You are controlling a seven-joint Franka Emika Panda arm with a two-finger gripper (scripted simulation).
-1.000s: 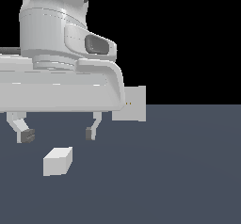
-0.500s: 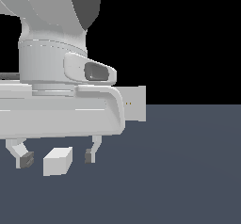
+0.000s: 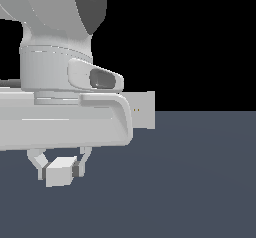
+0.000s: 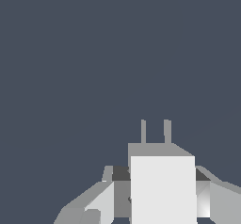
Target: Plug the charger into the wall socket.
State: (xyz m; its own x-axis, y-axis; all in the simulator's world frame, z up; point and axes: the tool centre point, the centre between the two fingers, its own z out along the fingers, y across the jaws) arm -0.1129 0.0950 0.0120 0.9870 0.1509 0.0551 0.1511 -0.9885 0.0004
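- Gripper (image 3: pixel 60 171) jaws narrowed onto charger (image 3: pixel 61 172), pads flanking it, seemingly in contact.
- Charger low by the floor (image 3: pixel 200 182); prongs (image 4: pixel 155 131) pointing forward.
- Wall socket (image 3: pixel 144 110) well apart, partly hidden.
- Risk: off-centre grip, prongs missing holes.

Charger (image 3: pixel 60 171) between gripper (image 3: pixel 59 169) fingers: plain white, matt, smooth faces, like plastic; two grey prongs (image 4: pixel 155 131) in wrist view, dull, untextured. Finger pads (image 3: pixel 76 169) dark, matt. Arm shell (image 3: pixel 65 117) above gripper: pale grey, smooth, soft sheen. Wall socket (image 3: pixel 145 110) beyond gripper: flat white, matt. Floor (image 3: pixel 200 182) beneath: uniform slate-blue, matt, smooth.
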